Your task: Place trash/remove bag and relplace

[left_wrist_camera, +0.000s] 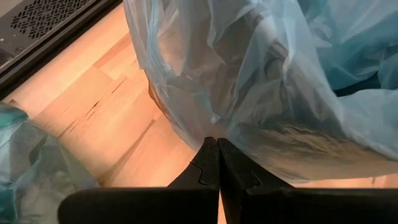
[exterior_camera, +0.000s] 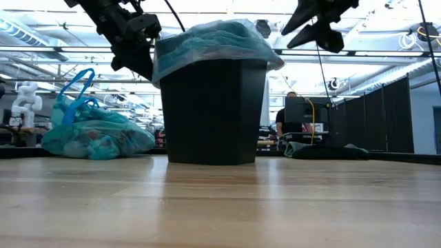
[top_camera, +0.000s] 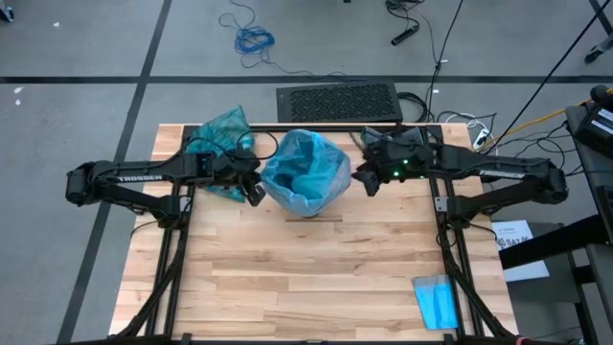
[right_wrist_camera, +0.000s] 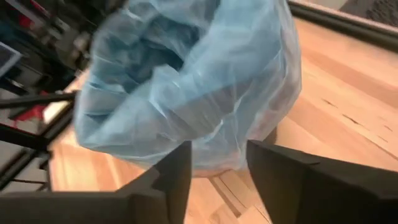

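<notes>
A black bin stands at the table's far middle, lined with the sky-blue bag, whose edge is folded down over the rim. The dark teal-green bag lies filled on the table left of the bin, handles up. The trash is hidden. My left gripper is shut at the liner's overhang on the bin's left side. My right gripper is open, above and to the right of the bin's rim, with nothing between its fingers. My left gripper's shut fingertips slant down from the table's left toward the sky-blue liner's hanging edge. No plastic shows between them. Whether they touch the liner, I cannot tell.
A black perforated box lies along the table's far edge behind the bin. A small blue folded cloth lies at the near right corner. Bare wood spreads across the table's near half.
</notes>
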You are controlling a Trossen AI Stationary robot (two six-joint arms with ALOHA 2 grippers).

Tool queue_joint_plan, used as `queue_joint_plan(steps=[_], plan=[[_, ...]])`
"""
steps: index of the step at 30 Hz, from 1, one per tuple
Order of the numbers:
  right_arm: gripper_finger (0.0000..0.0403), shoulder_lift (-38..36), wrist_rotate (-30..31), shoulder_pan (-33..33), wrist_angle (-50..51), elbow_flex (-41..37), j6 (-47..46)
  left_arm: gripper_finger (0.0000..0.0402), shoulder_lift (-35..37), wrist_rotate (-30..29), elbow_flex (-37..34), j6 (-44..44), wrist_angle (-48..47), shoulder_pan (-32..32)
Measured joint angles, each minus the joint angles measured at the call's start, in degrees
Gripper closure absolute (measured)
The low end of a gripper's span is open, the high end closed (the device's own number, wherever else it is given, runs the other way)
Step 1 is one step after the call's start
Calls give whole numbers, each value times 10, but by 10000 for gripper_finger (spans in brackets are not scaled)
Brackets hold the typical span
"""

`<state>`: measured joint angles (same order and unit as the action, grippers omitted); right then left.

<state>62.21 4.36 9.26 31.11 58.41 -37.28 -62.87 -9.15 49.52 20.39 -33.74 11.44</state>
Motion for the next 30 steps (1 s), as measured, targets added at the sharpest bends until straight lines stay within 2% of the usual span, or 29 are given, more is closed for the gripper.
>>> queue_joint_plan(steps=[4,7,10,14,15,20,26,30], plan=[[224,-18,0,0,-6,0,-8,402,0,0,0,-2,0,0],[226,-19,3,0,-61,0,0,402,0,23,2,1,2,0],[270,-2,4,0,-118,0,15,402,11,34,16,1,0,-1],[374,35,3,0,-157,9,53,402,38,33,37,-4,4,-2],[388,47,2,0,-161,19,65,401,43,33,40,-8,3,-2],[401,123,1,0,-135,118,131,402,64,29,45,-30,1,-2],[403,251,-9,10,22,280,218,402,48,25,45,-36,-47,-2],[403,323,-42,10,62,344,250,402,28,14,45,-20,-106,-2]])
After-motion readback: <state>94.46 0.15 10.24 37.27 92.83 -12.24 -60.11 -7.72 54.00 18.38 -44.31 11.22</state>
